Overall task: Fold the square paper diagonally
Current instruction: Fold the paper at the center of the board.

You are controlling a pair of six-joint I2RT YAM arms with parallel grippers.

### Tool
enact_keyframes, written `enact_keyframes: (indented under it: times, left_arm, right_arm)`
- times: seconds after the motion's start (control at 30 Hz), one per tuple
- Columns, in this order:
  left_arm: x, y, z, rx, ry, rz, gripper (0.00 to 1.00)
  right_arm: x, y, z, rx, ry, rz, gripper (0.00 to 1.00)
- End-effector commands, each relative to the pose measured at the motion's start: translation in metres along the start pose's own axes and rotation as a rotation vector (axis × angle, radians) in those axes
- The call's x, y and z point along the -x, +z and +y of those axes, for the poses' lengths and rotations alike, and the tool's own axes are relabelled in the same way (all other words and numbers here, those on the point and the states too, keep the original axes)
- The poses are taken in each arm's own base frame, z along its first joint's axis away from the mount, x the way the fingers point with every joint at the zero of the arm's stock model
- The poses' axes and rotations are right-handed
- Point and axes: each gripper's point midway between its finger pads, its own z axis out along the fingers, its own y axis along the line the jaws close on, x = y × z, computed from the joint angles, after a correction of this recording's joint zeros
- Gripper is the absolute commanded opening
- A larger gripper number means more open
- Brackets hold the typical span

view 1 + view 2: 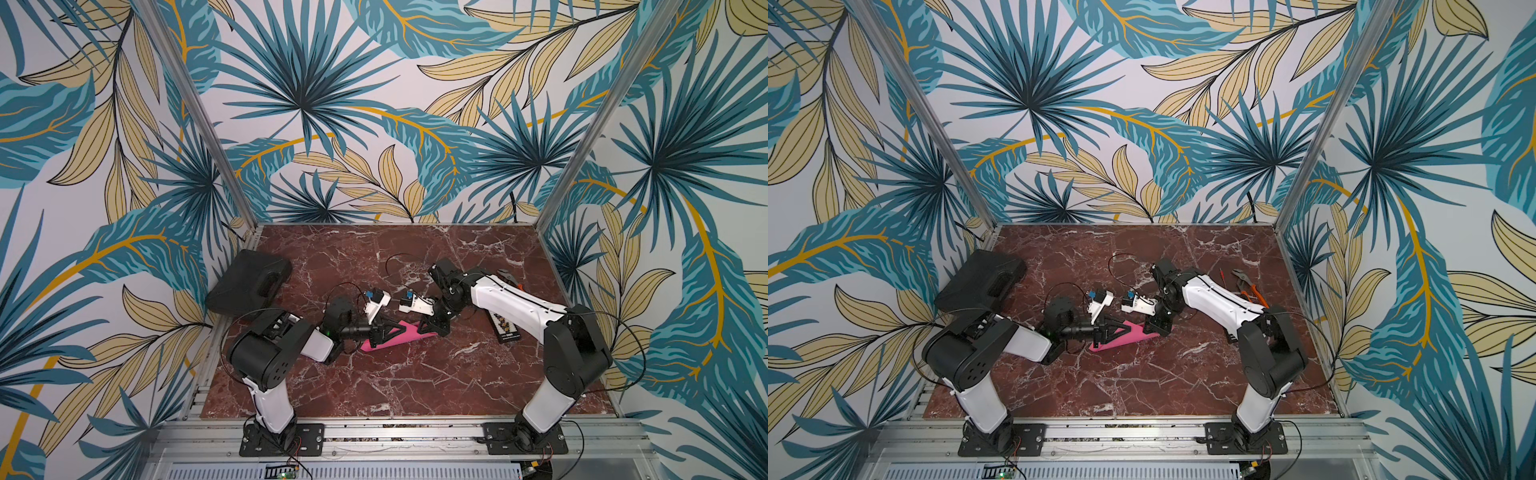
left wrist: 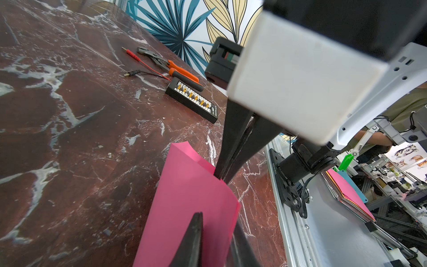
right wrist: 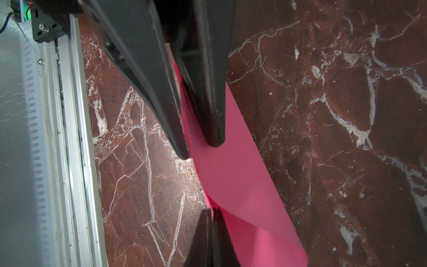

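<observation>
The square paper (image 1: 409,335) (image 1: 1134,335) is a bright pink sheet, curled over on itself and lifted off the marble table (image 1: 415,382) near its middle. My left gripper (image 1: 400,329) (image 2: 217,223) comes in from the left. One finger lies on the near face of the paper (image 2: 184,196) and the other is behind it, the two open around the doubled sheet. My right gripper (image 1: 422,331) (image 3: 211,210) stands just to the right, shut on the paper's (image 3: 242,175) edge. In the right wrist view the left gripper (image 3: 199,150) has pink between its fingertips.
A black case (image 1: 249,282) sits at the back left corner. Orange-handled pliers (image 2: 175,67), a red probe lead (image 2: 131,54) and a black connector strip (image 2: 193,99) (image 1: 505,328) lie at the right under my right arm. An aluminium rail (image 1: 395,432) runs along the front edge.
</observation>
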Motion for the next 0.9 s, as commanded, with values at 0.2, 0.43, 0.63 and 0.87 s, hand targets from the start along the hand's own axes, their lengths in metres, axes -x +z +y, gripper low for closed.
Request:
enact_keyframes:
  times: [0.2, 0.43, 0.63, 0.87]
  left_arm:
    - [0.0038, 0.0005, -0.0009, 0.001, 0.027, -0.009, 0.2]
    - [0.0034, 0.0003, -0.0008, 0.002, 0.028, -0.008, 0.18]
    - [0.0037, 0.0004, 0.0001, 0.006, 0.029, -0.009, 0.17]
    - [0.0034, 0.0004, 0.0006, 0.009, 0.029, -0.008, 0.17]
  right_arm:
    - [-0.0055, 0.0042, 0.0012, 0.024, 0.025, 0.027, 0.0]
    - [-0.0077, 0.0054, 0.0017, 0.03, 0.027, 0.036, 0.0]
    - [-0.0069, 0.0056, 0.0016, 0.031, 0.026, 0.034, 0.0]
    - [-0.008, 0.0047, -0.0001, 0.024, 0.028, 0.036, 0.0]
